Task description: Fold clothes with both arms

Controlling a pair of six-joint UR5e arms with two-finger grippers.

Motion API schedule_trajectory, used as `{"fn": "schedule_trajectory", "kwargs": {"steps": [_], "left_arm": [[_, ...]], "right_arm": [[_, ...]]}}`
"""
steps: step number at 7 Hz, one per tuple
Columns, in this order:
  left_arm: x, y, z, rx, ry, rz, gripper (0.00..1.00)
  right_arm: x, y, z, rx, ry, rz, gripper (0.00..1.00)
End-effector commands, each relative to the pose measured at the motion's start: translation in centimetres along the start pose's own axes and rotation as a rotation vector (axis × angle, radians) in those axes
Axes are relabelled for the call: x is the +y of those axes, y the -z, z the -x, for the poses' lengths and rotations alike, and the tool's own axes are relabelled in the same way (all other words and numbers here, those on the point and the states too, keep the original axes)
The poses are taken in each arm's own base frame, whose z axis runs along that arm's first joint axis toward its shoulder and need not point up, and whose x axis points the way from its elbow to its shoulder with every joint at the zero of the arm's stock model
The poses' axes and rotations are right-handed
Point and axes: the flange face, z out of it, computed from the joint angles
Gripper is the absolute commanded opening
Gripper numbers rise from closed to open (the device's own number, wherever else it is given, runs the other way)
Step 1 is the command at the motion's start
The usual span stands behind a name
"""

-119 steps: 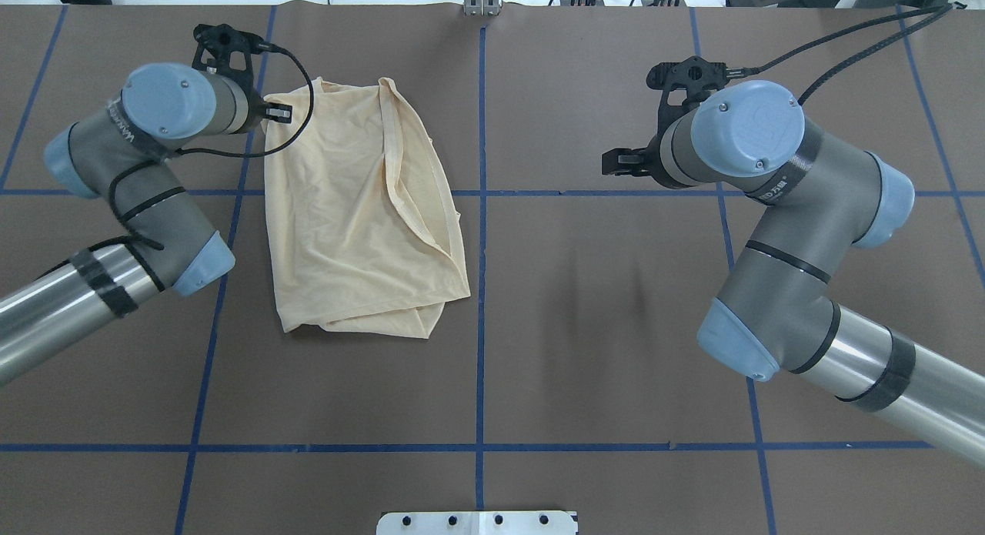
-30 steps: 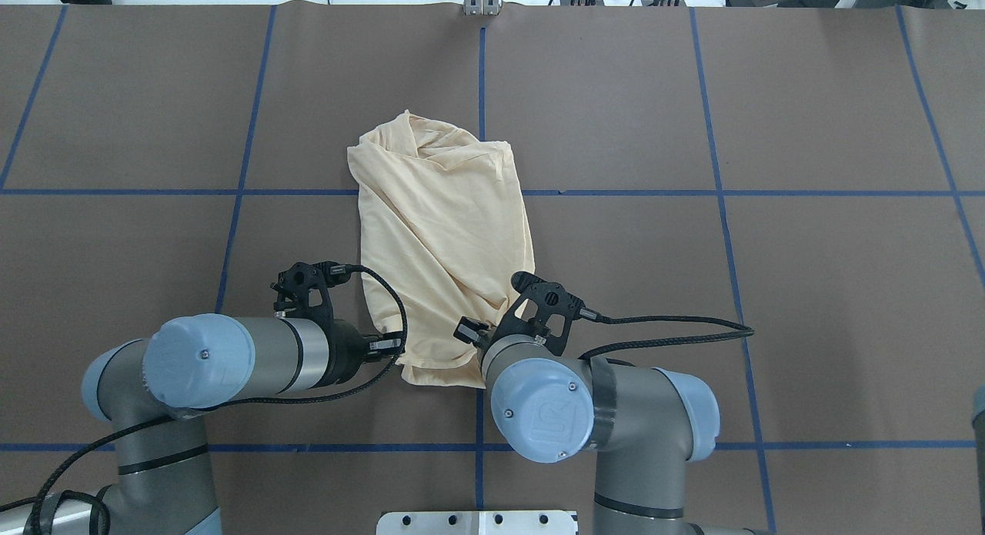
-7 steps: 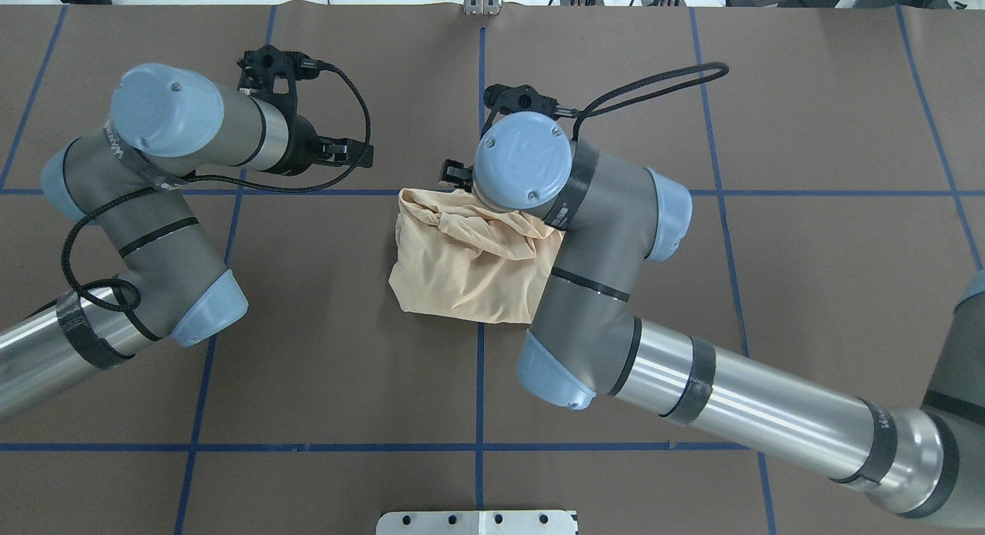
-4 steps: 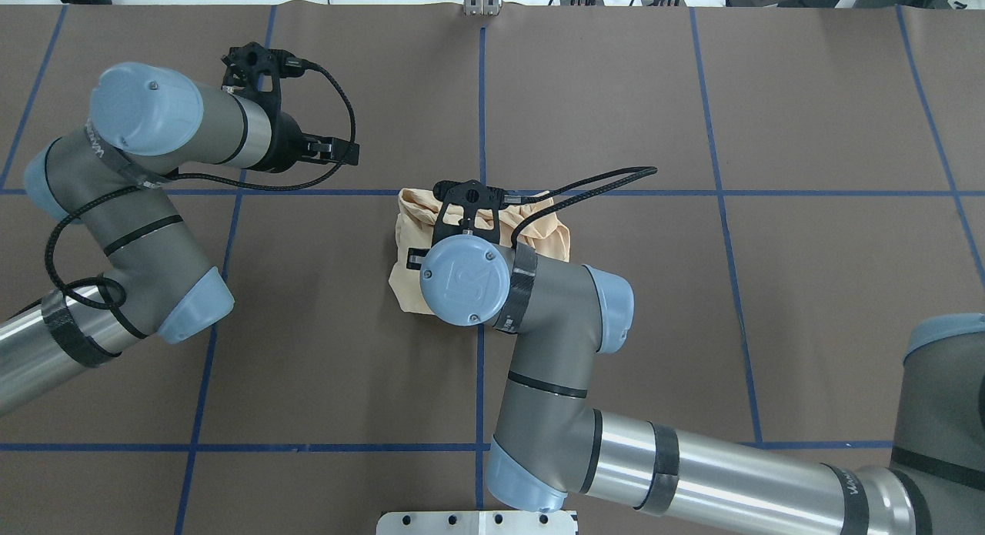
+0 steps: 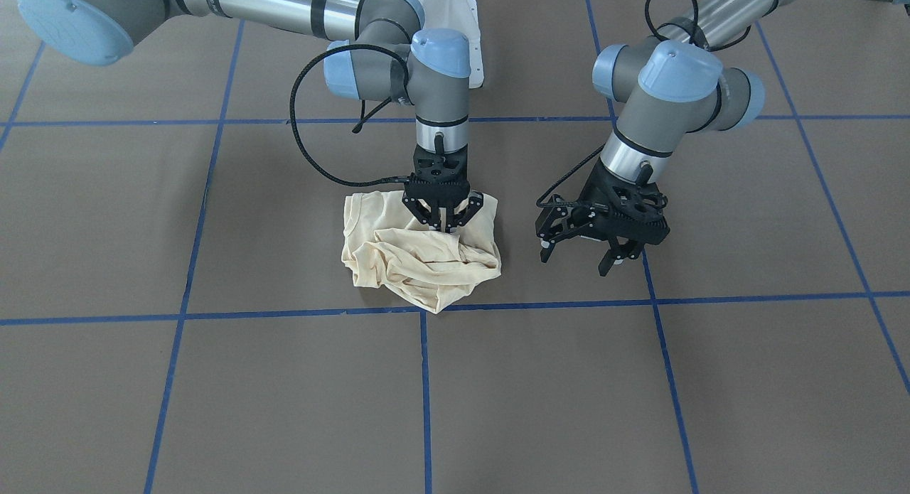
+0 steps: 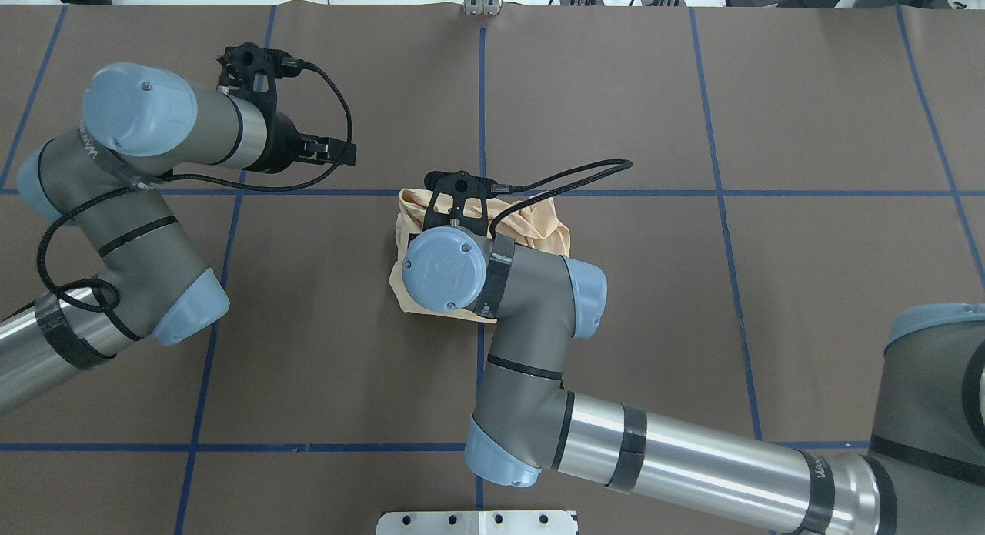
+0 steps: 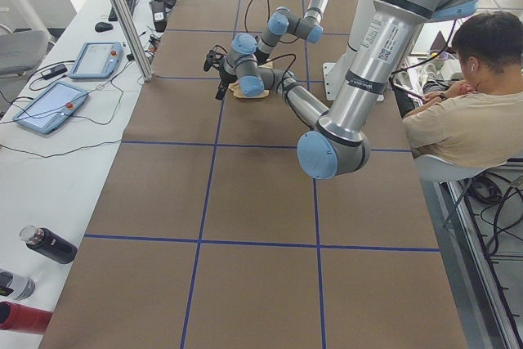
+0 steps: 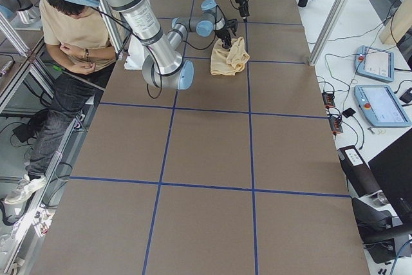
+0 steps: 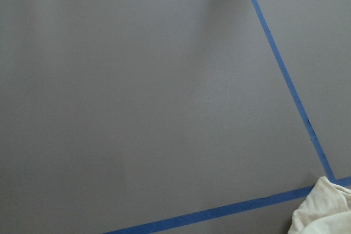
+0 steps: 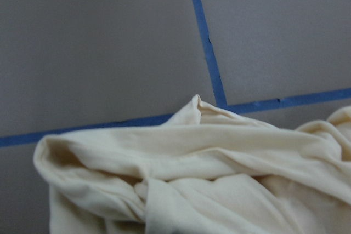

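Note:
The pale cream-yellow T-shirt (image 5: pixel 419 261) lies crumpled in a heap at the table's middle; no print shows. It also shows in the overhead view (image 6: pixel 542 225) and fills the lower part of the right wrist view (image 10: pixel 192 179). My right gripper (image 5: pixel 443 226) points down at a slant, its fingers pinched together on a fold on the heap's robot side. In the overhead view its own wrist hides it. My left gripper (image 5: pixel 579 258) is open and empty, hovering well above the mat a short way from the shirt (image 6: pixel 345 152). The left wrist view shows only a shirt corner (image 9: pixel 323 212).
The brown mat (image 5: pixel 640 380) carries a blue tape grid. The white pedestal base (image 5: pixel 466 25) stands at the robot's edge. A seated person (image 7: pixel 474 112) is beside the table. Tablets (image 7: pixel 49 108) and bottles (image 7: pixel 45 244) lie on the side bench.
The shirt went from spread out to a crumpled heap at the middle. In the last half second my right wrist moved left and slightly away from the robot over the heap. The left arm barely moved.

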Motion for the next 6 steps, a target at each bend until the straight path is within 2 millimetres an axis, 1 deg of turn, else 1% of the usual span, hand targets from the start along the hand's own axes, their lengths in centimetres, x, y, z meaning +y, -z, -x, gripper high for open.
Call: {"fn": "schedule_trajectory", "kwargs": {"steps": [1,2,3,4,5,6], "left_arm": [[0.6,0.5,0.5,0.001,0.0,0.002,1.0],[0.6,0.8,0.3,0.006,-0.002,-0.001,1.0],[0.6,0.8,0.4,0.01,-0.001,0.004,1.0],[0.6,0.8,0.3,0.012,-0.001,0.008,1.0],[0.6,0.8,0.4,0.011,-0.001,0.009,1.0],[0.6,1.2,0.2,0.016,-0.003,0.005,1.0]], "right_arm": [[-4.7,-2.9,0.0,0.026,-0.017,-0.052,0.18],[-6.2,-3.4,-0.6,0.039,-0.016,-0.063,0.17],[-7.8,-3.1,-0.3,-0.017,-0.023,-0.088,0.18],[-9.4,-3.1,-0.4,-0.089,-0.045,-0.11,0.37],[-11.5,-2.2,-0.2,-0.11,-0.038,-0.084,0.72],[-12.8,-1.9,-0.6,-0.117,-0.045,-0.032,0.99]]}}
